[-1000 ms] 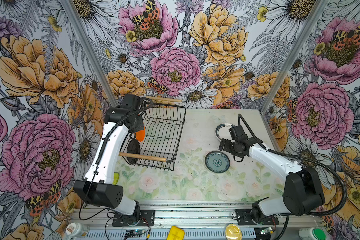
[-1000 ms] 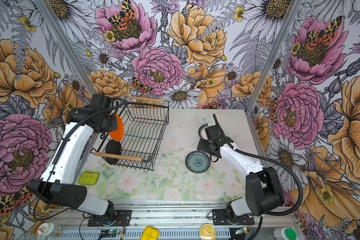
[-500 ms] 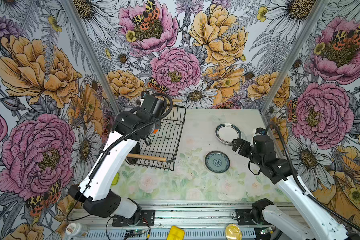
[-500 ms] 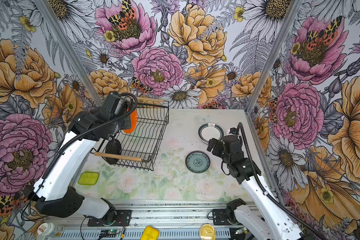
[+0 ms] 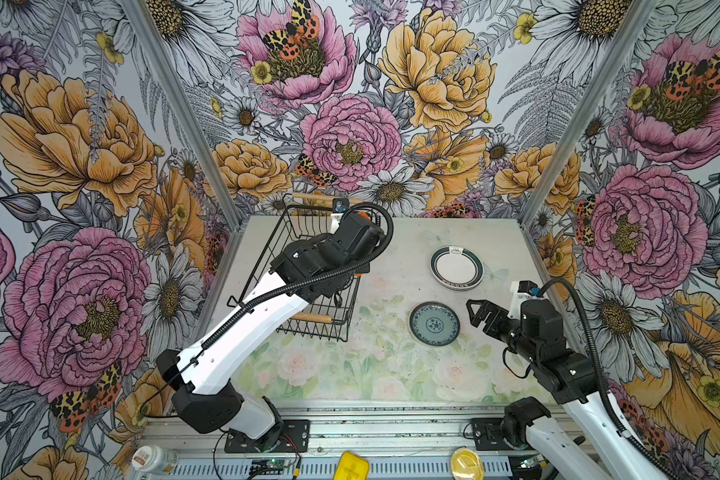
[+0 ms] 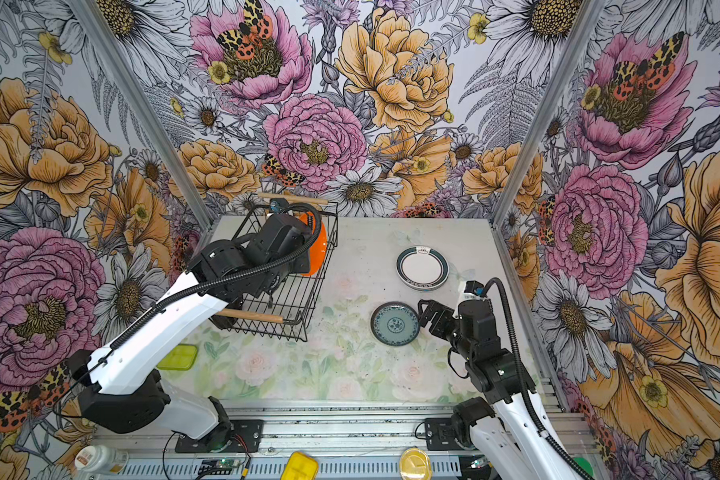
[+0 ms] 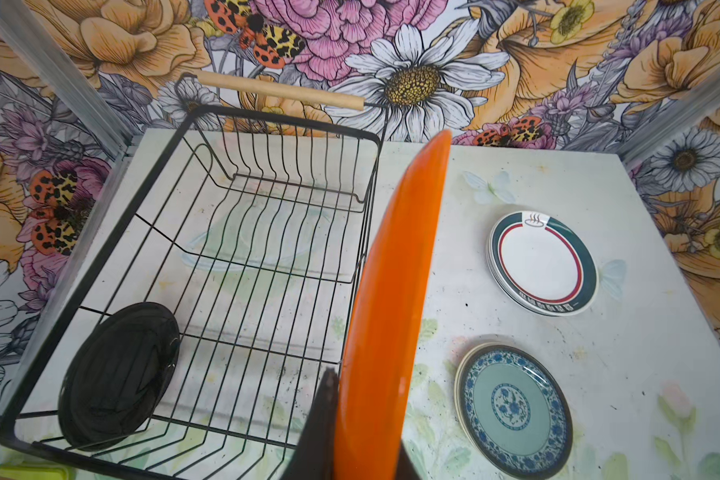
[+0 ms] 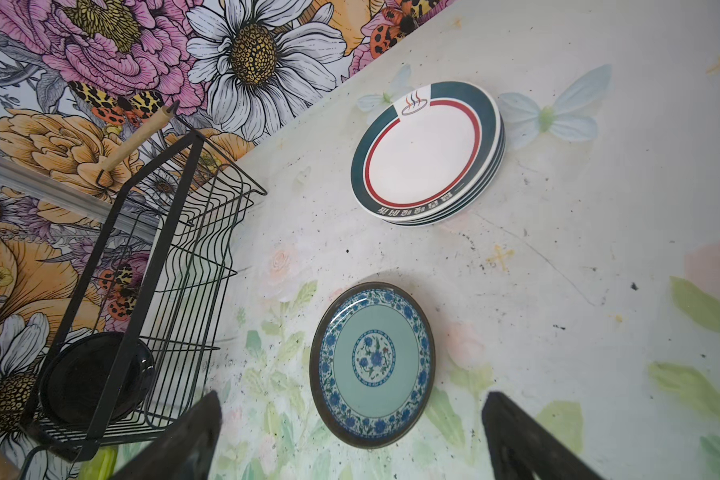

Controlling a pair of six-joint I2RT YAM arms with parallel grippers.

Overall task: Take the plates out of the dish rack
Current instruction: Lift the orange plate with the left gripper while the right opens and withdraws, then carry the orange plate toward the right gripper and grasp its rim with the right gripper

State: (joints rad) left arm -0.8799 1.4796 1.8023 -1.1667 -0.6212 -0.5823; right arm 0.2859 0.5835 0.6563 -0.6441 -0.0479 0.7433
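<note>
One orange plate [image 7: 391, 291] has moved across the dish rack [image 7: 159, 174].

we get bright even light, faint shadows, wrist views bowed at edges, orange plate [image 7: 387, 316] blurry up close

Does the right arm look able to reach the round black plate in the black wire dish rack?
Probably not: the black plate sits at the rack's left side, beyond the left arm, whose claw grips a round orange plate.
</note>
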